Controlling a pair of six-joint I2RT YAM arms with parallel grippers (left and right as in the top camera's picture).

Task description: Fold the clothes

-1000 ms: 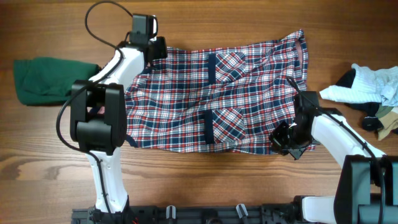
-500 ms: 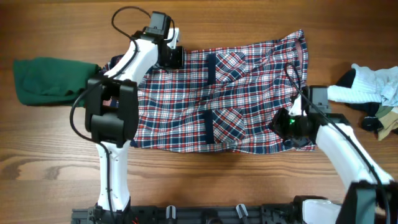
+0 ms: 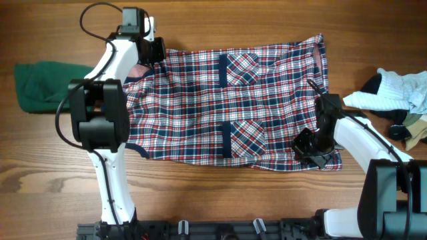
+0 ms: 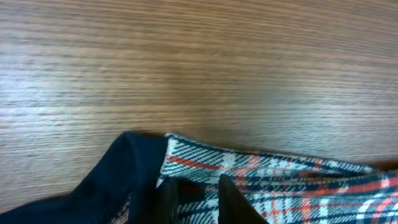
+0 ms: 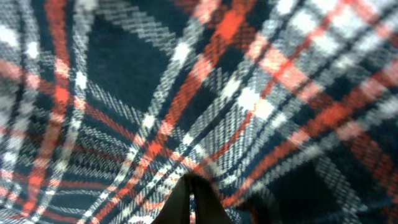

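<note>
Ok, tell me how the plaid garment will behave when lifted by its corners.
Probably floppy: the plaid garment lies flat with soft wrinkles, so lifted corners would likely let the middle sag. Likely light, being thin cloth. It should slide fairly easily on the smooth wooden table.

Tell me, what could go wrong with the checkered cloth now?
1. The left gripper pinches only the very corner of the plaid cloth, so it might slip free.
2. The right gripper grips a small bit near the bottom edge, so pulling could bunch or wrinkle the cloth.
3. The right arm is close to the pile of clothes and might bump it.
</note>
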